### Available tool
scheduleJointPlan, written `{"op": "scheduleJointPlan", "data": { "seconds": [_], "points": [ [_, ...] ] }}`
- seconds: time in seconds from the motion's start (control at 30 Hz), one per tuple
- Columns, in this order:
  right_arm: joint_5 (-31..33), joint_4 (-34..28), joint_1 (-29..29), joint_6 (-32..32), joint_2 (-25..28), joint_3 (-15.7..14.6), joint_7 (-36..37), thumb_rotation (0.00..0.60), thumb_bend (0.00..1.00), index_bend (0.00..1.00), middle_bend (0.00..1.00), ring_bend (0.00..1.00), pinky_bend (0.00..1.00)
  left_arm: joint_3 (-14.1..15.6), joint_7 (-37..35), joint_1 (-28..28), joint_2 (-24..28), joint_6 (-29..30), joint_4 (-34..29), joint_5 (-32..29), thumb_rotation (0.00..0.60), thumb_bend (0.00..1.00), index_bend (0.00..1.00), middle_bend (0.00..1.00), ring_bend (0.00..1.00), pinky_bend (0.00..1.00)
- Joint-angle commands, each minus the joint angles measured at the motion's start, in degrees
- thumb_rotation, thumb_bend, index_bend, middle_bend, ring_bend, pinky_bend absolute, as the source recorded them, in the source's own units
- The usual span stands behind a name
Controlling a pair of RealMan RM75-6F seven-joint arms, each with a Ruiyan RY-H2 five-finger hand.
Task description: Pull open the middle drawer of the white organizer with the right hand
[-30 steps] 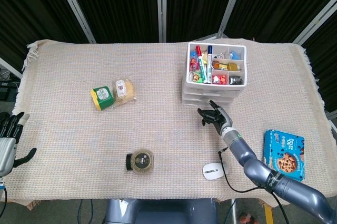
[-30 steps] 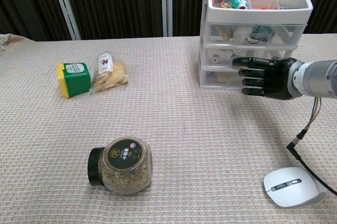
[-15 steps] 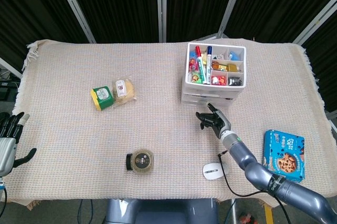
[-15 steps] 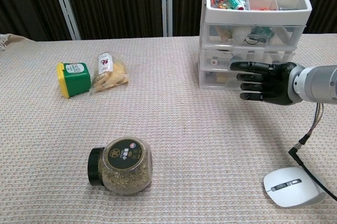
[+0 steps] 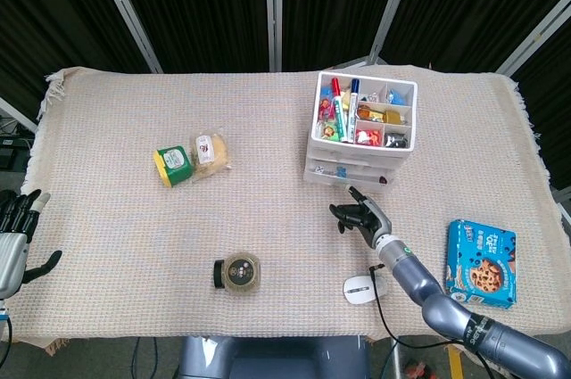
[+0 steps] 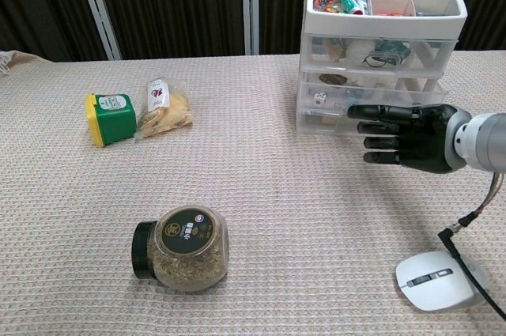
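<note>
Though fingers extend, right robot hand (image 6: 403, 137) holds nothing.

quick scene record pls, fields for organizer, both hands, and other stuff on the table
organizer: white organizer at table's far right side, middle drawer pulled partly out
right hand: right hand in front of the drawers, fingers extended toward them; contact unclear
left hand: left hand at near left table edge, fingers apart, holding nothing
other items: green box, snack bag, jar, mouse, cookie box

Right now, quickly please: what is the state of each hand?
Left hand: open, holding nothing, at the table's left edge.
Right hand: fingers extended at the organizer; whether it hooks a drawer cannot be told.
</note>
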Motion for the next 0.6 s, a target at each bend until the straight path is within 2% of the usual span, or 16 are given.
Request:
{"op": "scheduleJointPlan", "data": {
  "seconds": [0.03,0.17,0.3,0.47,0.6],
  "points": [
    [-1.0,-2.9,-1.3,2.4,1.1,-1.7,-1.6,0.600,0.32,0.09,0.84,0.87,0.72,0.0,-0.1,0.0,0.0,0.0,0.1,0.1,0.600,0.29,0.00,0.00,0.00,0.00],
    [-0.3,-5.2,-1.6,5.0,2.3,-3.5,-3.9,0.600,0.31,0.01,0.81,0.85,0.68,0.1,-0.1,0.1,-0.1,0.3,0.3,0.5,0.600,0.29,0.00,0.00,0.00,0.00],
    [0.0,-7.9,-2.3,8.2,3.1,-4.8,-5.6,0.600,0.31,0.00,0.78,0.83,0.66,0.2,-0.2,0.1,-0.1,0.4,0.5,0.6,0.600,0.29,0.00,0.00,0.00,0.00],
    [-6.3,-12.5,-4.7,17.7,3.4,-6.9,-10.9,0.600,0.30,0.01,0.78,0.83,0.66,0.1,0.1,0.0,-0.1,0.3,0.4,0.5,0.600,0.29,0.00,0.00,0.00,0.00],
    [-11.1,-14.6,-5.8,24.4,3.3,-8.2,-15.6,0.600,0.30,0.06,0.78,0.83,0.66,0.1,0.2,0.0,-0.2,0.3,0.3,0.4,0.600,0.29,0.00,0.00,0.00,0.00]
  ]
}}
